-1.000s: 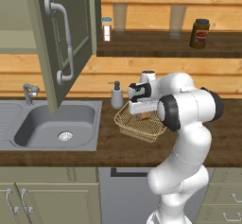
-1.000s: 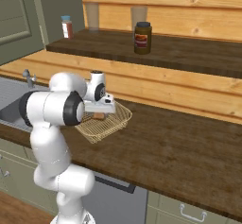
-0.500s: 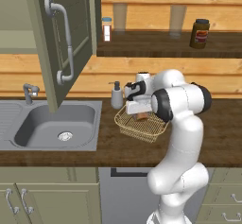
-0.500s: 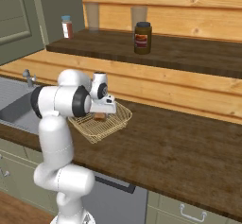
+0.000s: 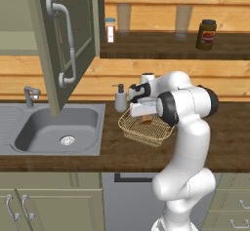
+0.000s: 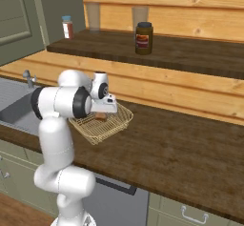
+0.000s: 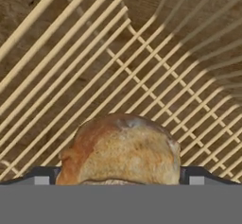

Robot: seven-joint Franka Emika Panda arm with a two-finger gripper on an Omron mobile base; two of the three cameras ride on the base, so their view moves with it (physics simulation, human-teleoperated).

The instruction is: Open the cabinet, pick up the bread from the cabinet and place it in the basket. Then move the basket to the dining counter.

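Your hand (image 7: 118,183) is still closed; bread (image 7: 120,150) sits gripped between the fingers above the basket (image 5: 145,132) mesh, at 6 o'clock. Placing not done; lower and release the bread next

The small tan-brown bread bun (image 7: 120,150) is cut off at the hand view's bottom; the white arm covers most of it in the golden wire-mesh basket (image 5: 146,130).

sink (image 5: 58,127): grey, left | soap bottle (image 5: 120,98): beside sink | brown jar (image 5: 206,34), small bottle (image 5: 111,30): shelf
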